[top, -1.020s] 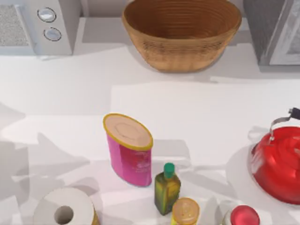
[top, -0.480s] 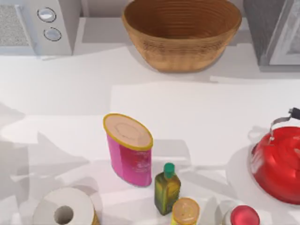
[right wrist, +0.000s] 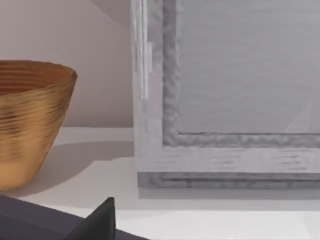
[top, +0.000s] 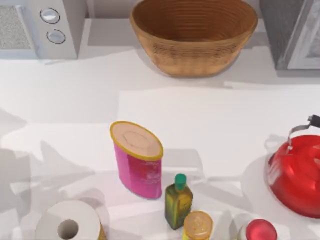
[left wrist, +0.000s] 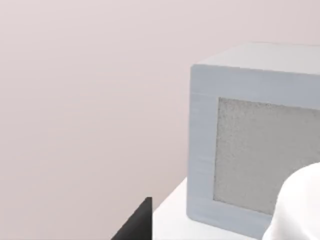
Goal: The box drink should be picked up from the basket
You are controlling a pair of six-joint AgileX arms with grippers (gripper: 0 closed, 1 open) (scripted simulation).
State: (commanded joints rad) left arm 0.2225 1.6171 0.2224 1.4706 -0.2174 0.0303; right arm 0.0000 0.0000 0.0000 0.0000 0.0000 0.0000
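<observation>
Woven tan wicker forms the basket (top: 194,37), which is set at the middle of the bench's (top: 200,115) far edge; the ribbed inside wall is seen from above, with nothing made out against it. Where the box drink lies cannot be told.

A grey microwave (top: 40,27) with two round knobs is placed at the far left corner, and a grey appliance (top: 292,32) at the far right corner, just beside the basket. A pink canister (top: 137,160) with a yellow rim is stood upright left of the bench's middle, toward the near edge. A green-capped bottle (top: 178,200) is found just beside it on the right, and an orange-lidded jar (top: 198,225) is set right against the bottle at the near edge. A paper roll (top: 67,222) is placed at the near left, a red kettle (top: 297,175) at the right edge, and a red-topped object (top: 260,231) at the near edge between the jar and the kettle.

The left gripper (left wrist: 137,225) is seen as a dark wedge to the left of the microwave. The right gripper (right wrist: 97,222) is seen as a dark shape low over the bench between the basket (right wrist: 30,120) and the grey appliance (right wrist: 225,100). How wide either gripper is set, and whether anything is held, cannot be told.
</observation>
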